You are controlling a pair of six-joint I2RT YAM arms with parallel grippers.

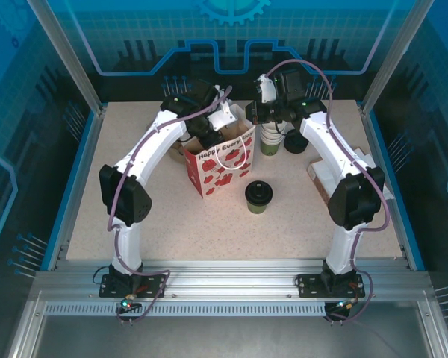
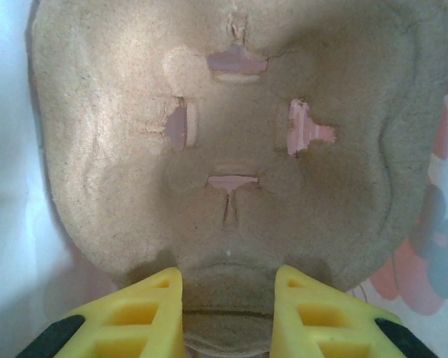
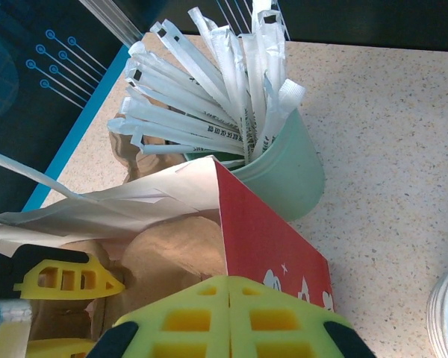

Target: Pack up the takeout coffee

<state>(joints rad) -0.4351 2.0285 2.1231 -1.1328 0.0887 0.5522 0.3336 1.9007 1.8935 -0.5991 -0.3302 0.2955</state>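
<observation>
**Right gripper** [image 3: 230, 282]: yellow ribbed fingers are pressed together on the top edge of the gift bag [image 3: 272, 250], at a corner fold. The bag is stiff paper, white with red shapes, and its mouth is open.

Just behind that corner stands a pale green cup [image 3: 287, 171], smooth and tapered. It is packed with paper-wrapped white sticks [image 3: 209, 89] that fan out above its rim.

**Left gripper** [image 2: 226, 274]: it sits inside the bag mouth with its fingers apart. The rim of a moulded pulp carrier [image 2: 231, 112] lies between them. Whether they bear on it cannot be told. The carrier is rough grey-brown fibre with rounded corners and cross-cut slits.

**Takeout coffee** [image 1: 258, 197]: it stands upright on the speckled beige bench [image 1: 172, 224], off the bag's near right corner and apart from it. Bare surface lies all round it, between the two arms.

A stack of white-rimmed cups [image 1: 269, 139] stands beyond the coffee, beside the bag's far corner.
</observation>
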